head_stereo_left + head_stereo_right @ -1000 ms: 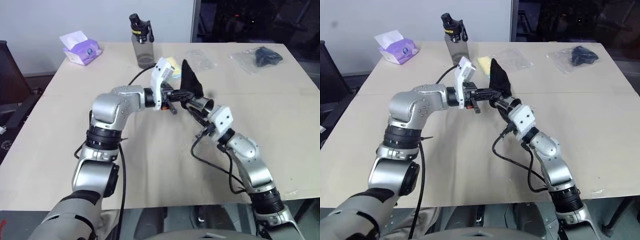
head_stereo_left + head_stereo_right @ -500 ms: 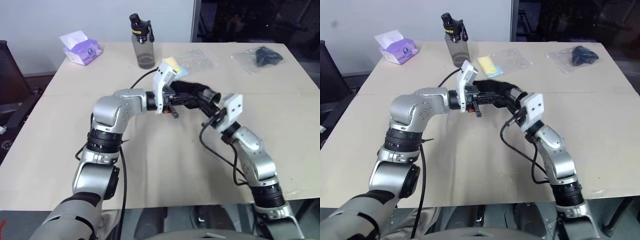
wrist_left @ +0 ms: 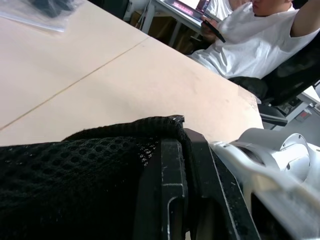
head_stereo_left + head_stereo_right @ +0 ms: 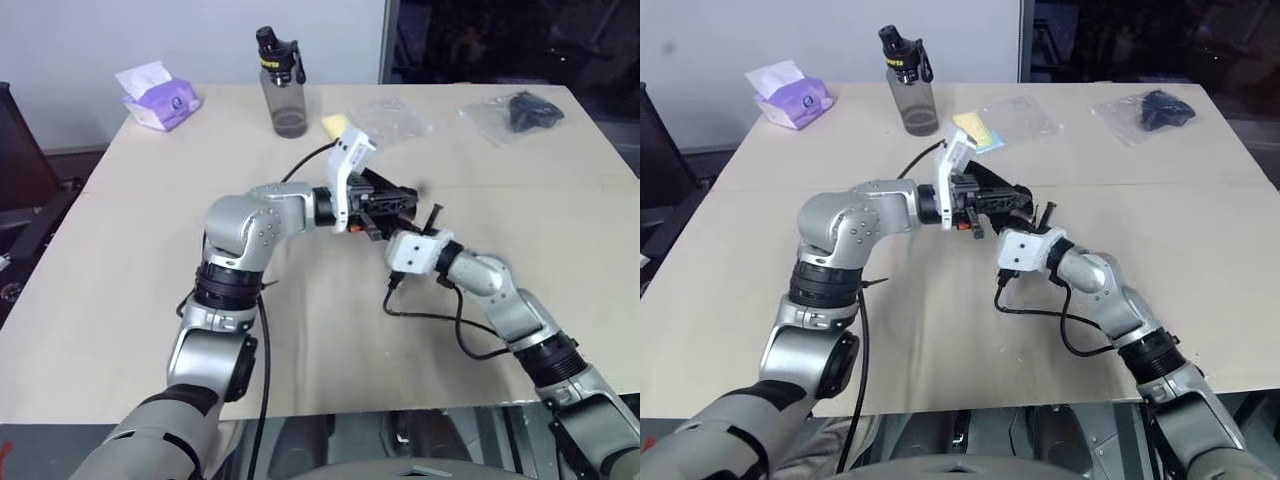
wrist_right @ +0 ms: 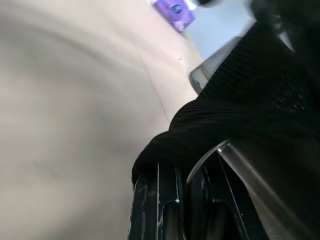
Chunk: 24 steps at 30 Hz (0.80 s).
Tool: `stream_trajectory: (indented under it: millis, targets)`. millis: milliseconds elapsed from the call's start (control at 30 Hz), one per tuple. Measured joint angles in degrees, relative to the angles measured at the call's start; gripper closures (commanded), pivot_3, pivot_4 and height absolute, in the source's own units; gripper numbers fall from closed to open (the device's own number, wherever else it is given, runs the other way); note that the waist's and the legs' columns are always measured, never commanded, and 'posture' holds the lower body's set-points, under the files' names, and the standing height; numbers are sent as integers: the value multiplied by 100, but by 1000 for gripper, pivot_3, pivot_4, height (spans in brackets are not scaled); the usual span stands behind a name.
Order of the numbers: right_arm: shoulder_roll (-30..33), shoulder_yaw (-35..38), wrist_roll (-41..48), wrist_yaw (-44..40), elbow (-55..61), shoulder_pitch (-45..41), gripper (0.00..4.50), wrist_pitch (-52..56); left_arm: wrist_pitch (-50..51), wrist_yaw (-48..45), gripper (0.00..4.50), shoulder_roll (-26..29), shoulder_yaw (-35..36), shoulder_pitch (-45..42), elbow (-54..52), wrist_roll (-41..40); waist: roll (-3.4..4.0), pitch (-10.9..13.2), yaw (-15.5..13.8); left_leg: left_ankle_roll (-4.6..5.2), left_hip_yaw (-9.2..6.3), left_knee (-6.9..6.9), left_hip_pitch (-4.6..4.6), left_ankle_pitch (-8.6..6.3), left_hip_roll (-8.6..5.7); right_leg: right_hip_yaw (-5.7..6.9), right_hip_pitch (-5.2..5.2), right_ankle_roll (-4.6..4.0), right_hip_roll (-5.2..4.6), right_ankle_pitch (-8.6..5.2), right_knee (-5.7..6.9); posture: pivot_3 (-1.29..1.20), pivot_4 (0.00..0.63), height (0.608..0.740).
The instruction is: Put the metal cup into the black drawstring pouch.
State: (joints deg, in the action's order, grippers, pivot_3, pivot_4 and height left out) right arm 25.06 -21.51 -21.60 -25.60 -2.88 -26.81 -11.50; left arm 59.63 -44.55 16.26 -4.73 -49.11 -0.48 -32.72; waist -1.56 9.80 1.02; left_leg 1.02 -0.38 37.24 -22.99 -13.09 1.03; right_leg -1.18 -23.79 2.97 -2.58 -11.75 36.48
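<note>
Hard to make out much of the small shiny silver steel metal cup here: in the right wrist view just a curved rim and a strip of grey wall show, the soft matte black drawstring pouch draped over and around it, and from the head views the cup is hidden behind the two hands. The pouch shows there as a dark bunch held above the middle of the pale beige counter, its far end cut off by the left wrist's white housing.

The left hand reaches in from the left, pointing across to the right, fingers pressed together on the mesh fabric of the pouch. The right hand comes up from below right, forearm low over the counter, its fingers closed tight on the cup's rim with pouch cloth over it.

Both arms meet mid-counter with bare surface all round. Well clear at the far edge stand a grey translucent bottle with black cap, a purple tissue pack and two clear plastic bags, one with a dark item. A person in a white shirt sits beyond the counter's right edge
</note>
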Motion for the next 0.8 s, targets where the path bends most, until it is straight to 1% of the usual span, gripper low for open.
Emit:
stream_trajectory:
  millis: [100,133,200,233,267,300,333,367,433,500,600,633,733,800]
  targets:
    - [-140,45,-24,16,-50,-9,4460,109,14,38,4500,-19,1,10,-10,0,0,0,-1,0,-1,0,0,0,0,1,0,0,0,0,1,0,150,740]
    - [-264,107,90,-8,-43,11,4145,237,13,40,4500,-25,-1,17,-10,0,0,0,1,0,-1,0,0,0,1,0,0,0,0,0,2,0,150,740]
    - [-555,279,450,-49,-5,72,3463,588,13,38,4500,-45,-11,27,-20,-11,0,0,-7,0,-4,1,0,0,1,2,1,-1,0,0,3,0,150,740]
    - [-705,417,687,-79,58,126,2975,823,13,37,4500,-61,-26,32,-47,-12,0,0,-17,0,-3,1,0,0,1,2,1,-1,-1,1,3,0,150,740]
    - [-743,471,815,-106,99,128,2581,942,11,37,4500,-69,-34,45,-55,-12,0,0,-22,0,-2,2,-1,0,0,1,1,-1,-1,1,2,0,150,740]
    - [-733,535,944,-165,187,142,2047,1043,-2,34,4500,-55,-34,63,-56,-11,1,1,-22,0,0,2,-1,0,-2,0,1,-1,-4,1,2,0,150,740]
    - [-729,633,1062,-212,271,185,1676,1084,-30,34,4500,-26,-34,75,-55,-7,1,1,-22,0,0,2,-1,0,-3,0,1,-1,-5,1,1,0,150,740]
    - [-704,737,1225,-286,393,248,1121,1130,-72,38,4500,12,-32,85,-46,3,1,1,-20,0,0,2,-1,0,-3,-1,1,0,-5,1,1,0,150,740]
    - [-659,903,1573,-463,680,424,316,1239,-144,71,4500,39,-24,93,-7,29,1,1,-27,0,-3,2,-2,0,-3,3,2,0,-5,0,0,0,150,740]
    - [-556,1101,2126,-753,1151,728,316,1472,-177,130,4500,35,1,97,52,49,0,2,-31,1,-6,0,-3,0,-3,6,2,0,-5,0,-1,0,150,740]
    - [-229,1468,2960,-1202,1842,1105,316,1888,-204,212,4500,40,46,104,130,73,2,4,-27,1,-4,0,-3,-1,-3,5,2,0,-5,0,-2,0,150,740]
    - [-169,1541,3110,-1287,2005,1165,316,1934,-204,223,4500,43,59,105,131,73,2,4,-21,1,-4,0,-1,-1,-3,5,2,1,-5,0,-1,0,150,740]
    - [-133,1623,3283,-1384,2310,1314,316,1790,-204,225,4500,6,57,117,128,66,2,4,-10,1,-6,0,5,0,-1,5,3,16,-1,-10,3,0,150,740]
    - [21,1607,3015,-1404,2248,1616,316,1073,-220,236,4500,-46,22,146,119,66,2,4,-34,1,-9,0,6,-1,-1,10,6,20,-1,-13,4,0,150,740]
